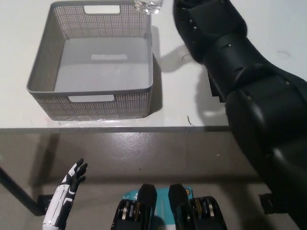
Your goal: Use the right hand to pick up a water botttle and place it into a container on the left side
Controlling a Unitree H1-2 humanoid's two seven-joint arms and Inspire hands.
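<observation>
Item: water bottle (147,5), clear plastic, at top edge above the grey basket (42,67)'s far right corner. Likely light, thin-walled, slippery; you should hold mid-body. Right hand (192,14): finger state hidden. Left hand (72,178) hangs low, fingers spread.

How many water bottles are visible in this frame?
1. A clear water bottle shows only partly at the picture's top edge, above the far right corner of the grey basket, beside the black right arm. Others may lie out of frame or behind the arm.
</observation>
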